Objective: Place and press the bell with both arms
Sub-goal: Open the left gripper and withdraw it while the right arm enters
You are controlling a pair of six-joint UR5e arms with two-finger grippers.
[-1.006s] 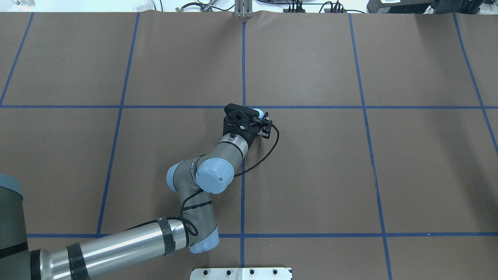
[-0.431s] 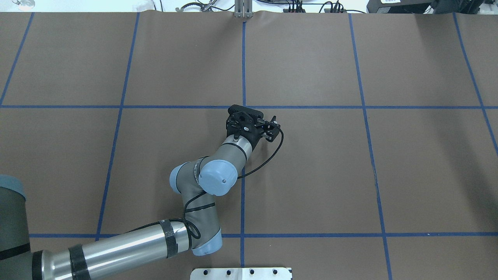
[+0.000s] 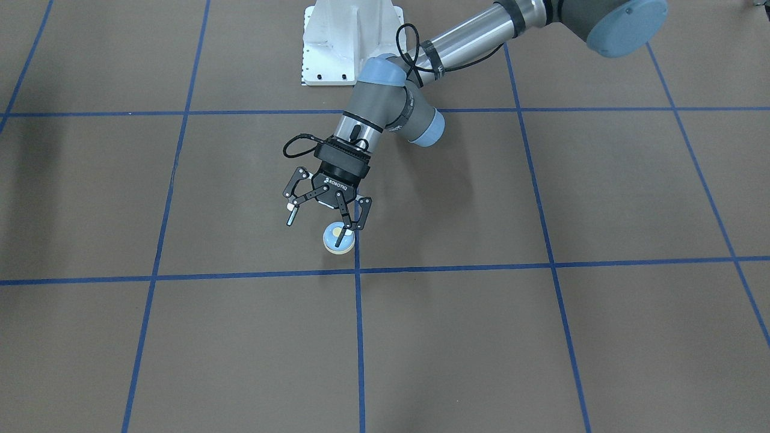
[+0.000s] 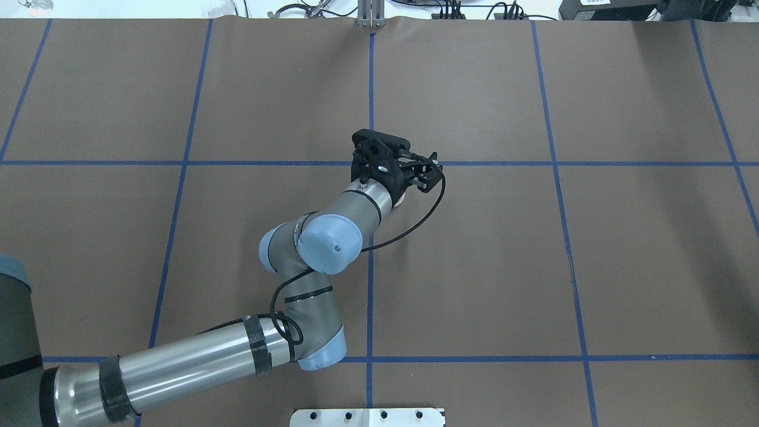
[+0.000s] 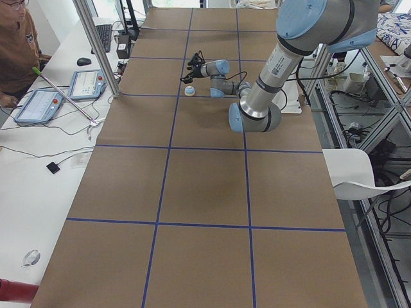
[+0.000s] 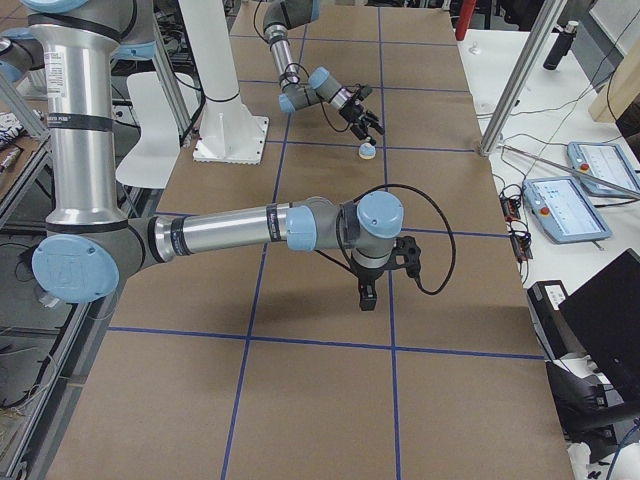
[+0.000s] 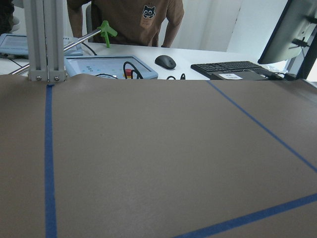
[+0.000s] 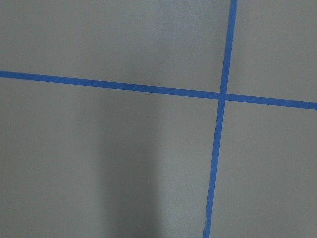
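Note:
The light-blue bell (image 3: 334,242) with its cream button stands on the brown table, just inside a crossing of blue tape lines. My left gripper (image 3: 317,227) is open and points forward and slightly down above it. One finger (image 3: 344,231) overlaps the bell in the front view but is well above the table; it does not touch the bell. The other finger (image 3: 291,215) hangs free beside it. In the overhead view the left arm (image 4: 195,362) hides the bell. The bell also shows in the exterior left view (image 5: 189,90) and the exterior right view (image 6: 367,150). My right gripper (image 6: 363,298) points down over the table far from the bell; it is open.
The white pedestal (image 3: 346,42) stands at the robot's edge of the table. Blue tape lines divide the brown mat (image 4: 474,267). An aluminium post (image 4: 370,15) stands at the far edge, with the operators' desk, keyboard (image 7: 228,67) and a person (image 5: 13,45) beyond.
My left gripper has moved up. The bell's blue edge showed beside the gripper a second ago and is now hidden under it in the overhead view.

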